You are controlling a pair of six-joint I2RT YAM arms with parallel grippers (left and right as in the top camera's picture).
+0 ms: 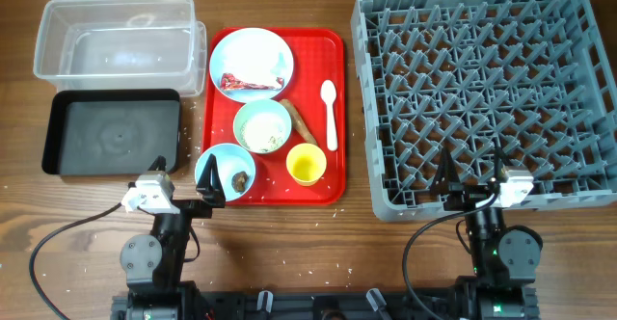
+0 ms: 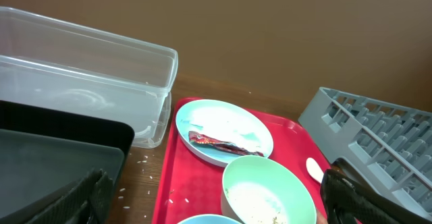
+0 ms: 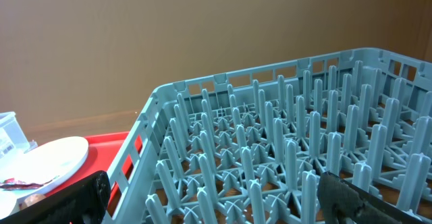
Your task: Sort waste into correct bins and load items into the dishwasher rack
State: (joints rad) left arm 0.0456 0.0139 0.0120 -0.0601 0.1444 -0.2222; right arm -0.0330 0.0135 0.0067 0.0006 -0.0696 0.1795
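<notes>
On the red serving tray [image 1: 220,118] a pale blue plate [image 1: 253,58] holds the red snack wrapper [image 1: 249,83]; both also show in the left wrist view, plate [image 2: 229,124] and wrapper [image 2: 219,144]. A mint bowl [image 1: 262,125] holds white crumbs. A blue bowl [image 1: 228,172] holds a small brown lump [image 1: 237,179]. A brown stick [image 1: 300,120], yellow cup [image 1: 307,164] and white spoon [image 1: 330,114] lie beside them. My left gripper [image 1: 185,181] is open and empty at the tray's near left corner. My right gripper [image 1: 472,172] is open and empty over the grey dishwasher rack's [image 1: 482,89] front edge.
The clear tub [image 1: 118,39] stands at the back left, with the black tray [image 1: 112,131] just in front of it. Loose rice-like crumbs [image 2: 133,162] lie on the wood between the black tray and the red tray. A white tissue lies on the pale blue plate.
</notes>
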